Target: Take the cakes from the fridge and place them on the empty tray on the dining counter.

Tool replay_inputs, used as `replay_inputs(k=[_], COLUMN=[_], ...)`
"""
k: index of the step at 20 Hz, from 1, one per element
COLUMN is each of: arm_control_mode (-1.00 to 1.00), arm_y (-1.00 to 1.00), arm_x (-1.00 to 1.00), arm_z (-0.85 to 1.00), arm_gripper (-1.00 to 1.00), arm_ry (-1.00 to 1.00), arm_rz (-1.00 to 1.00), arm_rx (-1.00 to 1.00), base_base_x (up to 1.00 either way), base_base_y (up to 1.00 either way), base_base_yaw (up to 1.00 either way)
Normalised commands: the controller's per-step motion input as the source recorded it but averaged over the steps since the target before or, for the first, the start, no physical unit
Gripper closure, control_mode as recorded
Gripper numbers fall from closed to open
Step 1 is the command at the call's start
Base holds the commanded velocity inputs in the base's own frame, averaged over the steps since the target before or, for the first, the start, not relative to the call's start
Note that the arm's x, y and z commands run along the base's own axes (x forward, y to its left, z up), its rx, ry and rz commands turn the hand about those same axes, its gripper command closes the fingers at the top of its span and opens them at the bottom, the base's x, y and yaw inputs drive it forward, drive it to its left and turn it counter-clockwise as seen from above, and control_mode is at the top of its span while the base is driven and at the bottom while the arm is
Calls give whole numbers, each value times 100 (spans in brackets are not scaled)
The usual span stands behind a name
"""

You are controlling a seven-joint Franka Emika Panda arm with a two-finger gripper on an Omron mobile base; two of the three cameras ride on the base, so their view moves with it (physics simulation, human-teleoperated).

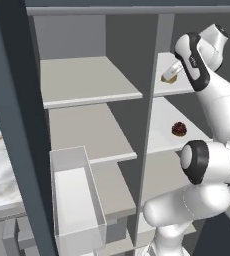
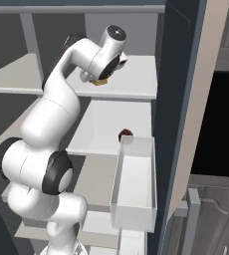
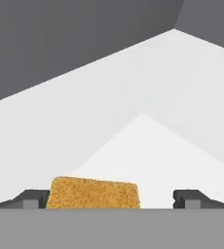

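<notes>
**Pincer spread at the yellow-orange cake, upper fridge shelf**

Reaching into the open fridge (image 1: 17, 125), arm bent high toward the upper right shelf (image 2: 136, 84). Gripper (image 3: 114, 199) spread wide, its two dark fingertips (image 3: 189, 198) standing well apart at the bottom of the hand view. Between them, nearer the left tip, the yellow-orange cake (image 3: 94, 193), squarish and resting flat on the pale shelf; whether either tip touches it cannot be told, and nothing pinched. From the base views, the same cake (image 1: 169, 76) half hidden under the hand, peeking out at the shelf's front part (image 2: 101, 81). One shelf lower, on the same right-hand side, the dark red-brown cake (image 1: 179, 129) sitting alone, well apart from the pincer, just behind the clear bin (image 2: 134, 184) as seen in the right base view.
</notes>
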Motion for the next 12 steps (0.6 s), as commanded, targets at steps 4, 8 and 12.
replay_inputs(k=[4,8,12], arm_control_mode=[-100,-100,-100], arm_y=[-2,0,0], arm_x=[-15,-21,-4], arm_z=[-40,-44,-32], arm_gripper=[-100,-100,-100], arm_ry=[10,5,0], arm_rz=[0,0,0], arm_rx=[0,0,0], base_base_x=[0,0,0], base_base_y=[0,0,0], base_base_yaw=[0,0,0])
